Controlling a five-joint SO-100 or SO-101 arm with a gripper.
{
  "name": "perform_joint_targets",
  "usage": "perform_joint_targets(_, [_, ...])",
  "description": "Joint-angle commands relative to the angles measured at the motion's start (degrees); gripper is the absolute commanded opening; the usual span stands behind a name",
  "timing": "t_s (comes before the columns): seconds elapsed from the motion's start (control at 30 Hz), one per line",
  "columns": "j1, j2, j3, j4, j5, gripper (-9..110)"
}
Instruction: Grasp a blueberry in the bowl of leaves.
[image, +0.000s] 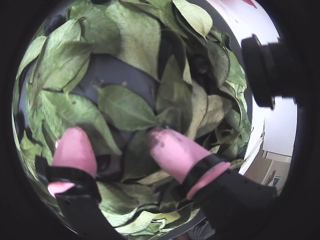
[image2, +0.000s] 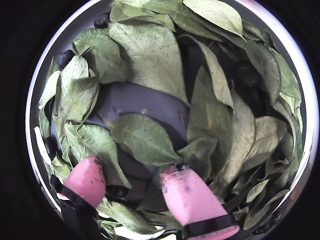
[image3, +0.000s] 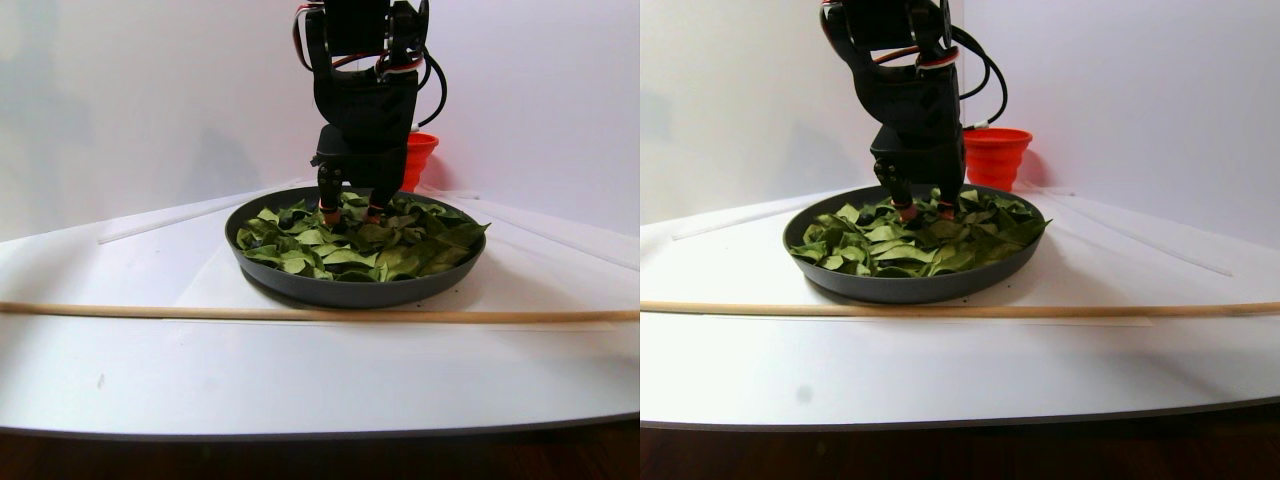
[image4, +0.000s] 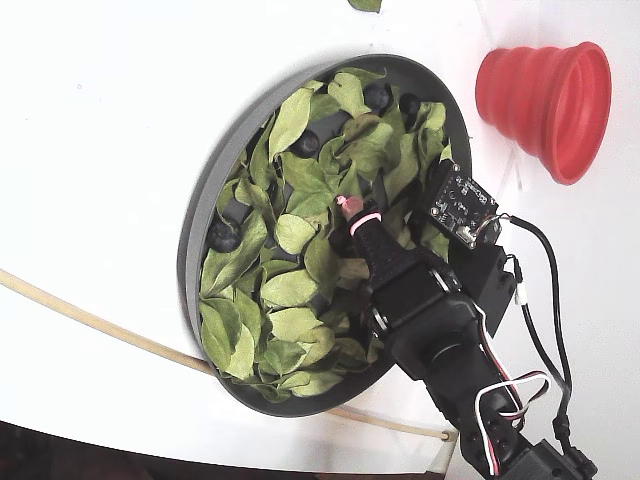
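I work at a hobby test bench — bare white table (image3: 300, 370), plain white wall (image3: 120, 90), exposed circuit board (image4: 462, 208) and loose wires (image4: 535, 320).

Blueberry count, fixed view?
4 small dark round blueberries: two near the dark-grey bowl's top rim, one below-left of them, one at the left wall. Light-green leaves may hide more.

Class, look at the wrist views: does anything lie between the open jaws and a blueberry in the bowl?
Yes. The leaves lie under the gripper; the nearest blueberry, dark between its jaws, is partly hidden beneath them. Others sit exposed near the bowl rim.
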Motion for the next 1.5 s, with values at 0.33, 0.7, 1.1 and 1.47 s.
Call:
perform_joint_targets(0.33, [3.43,0.88,-9.4,-1.67,-4.66,22])
perform_joint_targets(0.7, [3.25,1.23,-9.05,-1.67,-4.66,22])
perform_joint_targets(1.1, [2.46,3.43,-7.73,-1.58,-4.22,22])
perform_joint_targets(1.47, [0.79,8.26,-4.57,-0.18,-2.55,22])
